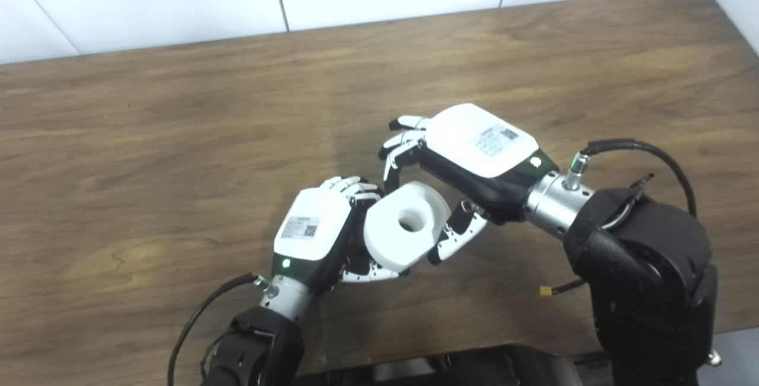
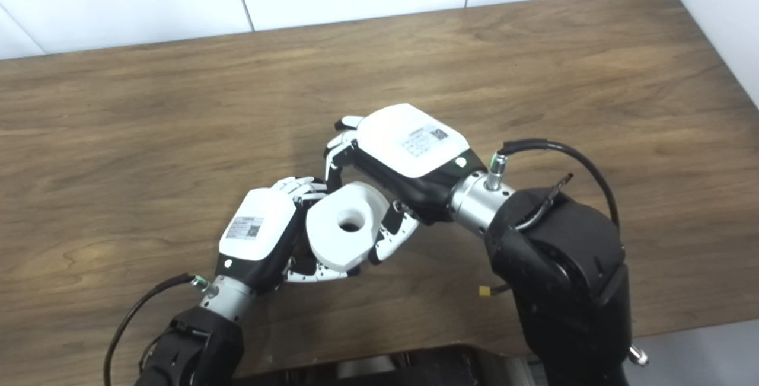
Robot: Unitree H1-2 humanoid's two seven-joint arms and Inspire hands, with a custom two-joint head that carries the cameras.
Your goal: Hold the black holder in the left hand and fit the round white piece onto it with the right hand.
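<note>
While the round white piece (image 1: 406, 226) sits between both hands near the table's (image 1: 178, 137) front edge, the left hand (image 1: 314, 229) cups its left side and the right hand (image 1: 474, 155) pinches it from the right. Probably the black holder hides behind it; I cannot tell.

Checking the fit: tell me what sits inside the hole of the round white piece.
The round white piece, held between the left hand and right hand, shows only a dark, shadowed hole. No black holder is visible; whatever lies behind the piece is covered by it and the fingers.
</note>
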